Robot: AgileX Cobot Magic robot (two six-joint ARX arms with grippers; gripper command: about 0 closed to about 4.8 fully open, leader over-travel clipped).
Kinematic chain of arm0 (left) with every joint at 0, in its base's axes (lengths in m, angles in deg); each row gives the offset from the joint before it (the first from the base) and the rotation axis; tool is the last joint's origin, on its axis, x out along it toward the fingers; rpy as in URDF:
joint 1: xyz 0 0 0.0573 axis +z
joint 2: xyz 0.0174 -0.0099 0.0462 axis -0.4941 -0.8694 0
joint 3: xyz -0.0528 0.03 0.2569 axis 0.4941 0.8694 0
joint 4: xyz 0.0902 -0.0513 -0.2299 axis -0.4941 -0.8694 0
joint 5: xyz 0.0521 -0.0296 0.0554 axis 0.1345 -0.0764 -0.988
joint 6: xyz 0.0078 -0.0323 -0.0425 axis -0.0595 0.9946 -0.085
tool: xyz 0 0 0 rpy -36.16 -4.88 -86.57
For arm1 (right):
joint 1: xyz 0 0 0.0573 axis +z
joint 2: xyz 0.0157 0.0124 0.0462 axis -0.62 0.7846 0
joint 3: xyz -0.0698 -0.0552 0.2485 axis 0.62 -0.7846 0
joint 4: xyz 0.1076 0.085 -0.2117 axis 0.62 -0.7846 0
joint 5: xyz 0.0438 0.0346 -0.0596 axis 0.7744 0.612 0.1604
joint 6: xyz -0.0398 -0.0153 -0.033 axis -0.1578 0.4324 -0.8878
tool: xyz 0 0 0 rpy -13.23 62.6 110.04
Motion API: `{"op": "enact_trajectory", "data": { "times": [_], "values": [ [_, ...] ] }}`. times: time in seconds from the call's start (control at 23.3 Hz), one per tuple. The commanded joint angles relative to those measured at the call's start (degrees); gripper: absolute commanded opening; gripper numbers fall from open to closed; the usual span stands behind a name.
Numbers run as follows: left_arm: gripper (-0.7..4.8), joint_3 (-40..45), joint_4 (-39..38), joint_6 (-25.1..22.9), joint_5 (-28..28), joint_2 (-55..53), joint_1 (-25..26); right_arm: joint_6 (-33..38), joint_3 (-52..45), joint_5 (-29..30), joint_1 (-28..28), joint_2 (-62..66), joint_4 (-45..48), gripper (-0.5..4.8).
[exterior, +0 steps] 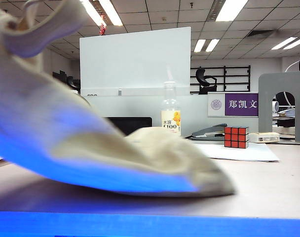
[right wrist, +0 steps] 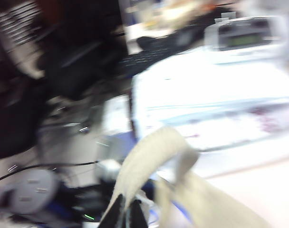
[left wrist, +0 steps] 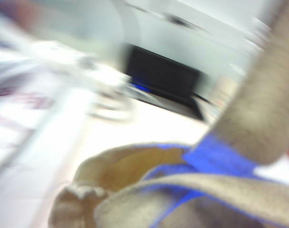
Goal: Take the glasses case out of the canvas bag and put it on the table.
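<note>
The canvas bag point(exterior: 105, 148) hung lifted at its left end in the exterior view and sagged down to the table point(exterior: 268, 182), its far corner resting on the surface; the glasses case could not be seen, so I could not tell where it was. The right gripper point(right wrist: 124, 216) had its dark fingers pressed together on a cream strap point(right wrist: 149, 161) of the bag. The left gripper showed in no view, only blurred cloth with a blue edge, and its jaws were pressed together; a Rubik's cube point(exterior: 236, 137) and a bottle point(exterior: 170, 111) stood behind
</note>
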Motion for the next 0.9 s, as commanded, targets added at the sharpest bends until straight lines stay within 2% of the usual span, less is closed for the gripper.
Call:
{"op": "enact_trajectory", "data": {
  "times": [0.04, 0.09, 0.13, 0.21, 0.39, 0.52, 0.56, 0.6, 0.77, 0.9],
  "values": [
    [-0.05, -0.24, -1.64, 14.64, -2.25, 0.04, 5.60, -0.28, 0.26, -0.35, -3.69, -0.35, 0.61, -0.02],
    [-0.05, -0.24, -2.73, 20.46, -4.55, 0.04, 6.62, -0.28, 0.26, -0.46, -5.11, -0.35, 0.61, -0.02],
    [-0.05, -0.22, -3.04, 23.67, -6.67, 0.04, 6.49, -0.28, 0.26, -0.48, -5.84, -0.35, 0.61, -0.02],
    [-0.05, -0.15, -2.99, 26.97, -9.25, 0.04, 6.49, -0.28, 0.26, -0.48, -6.64, -0.35, 0.61, -0.02],
    [0.03, -0.15, -2.93, 27.32, -6.43, 0.07, 6.49, -0.70, 0.26, -0.50, -7.23, -0.35, 0.61, -0.02],
    [0.95, -0.15, -1.90, 28.13, -6.36, 0.09, 6.49, -2.05, 0.26, -1.40, -7.39, -0.35, 0.61, -0.02],
    [1.05, -0.15, -1.18, 29.31, -7.52, 0.09, 6.56, -2.05, 0.26, -2.38, -7.41, -0.35, 0.61, -0.02],
    [1.08, -0.15, -0.39, 31.41, -9.60, 0.11, 6.58, -2.14, 0.26, -3.56, -7.43, -0.35, 0.61, -0.02],
    [1.07, -0.15, 1.60, 48.37, -20.26, 0.11, 6.58, -4.02, 0.26, -10.01, -9.11, -0.72, 0.61, -0.02],
    [1.07, 0.02, 0.85, 54.90, -22.93, 0.09, 6.58, -4.04, 0.26, -15.50, -11.32, -1.25, 0.61, -0.02]
  ]
}}
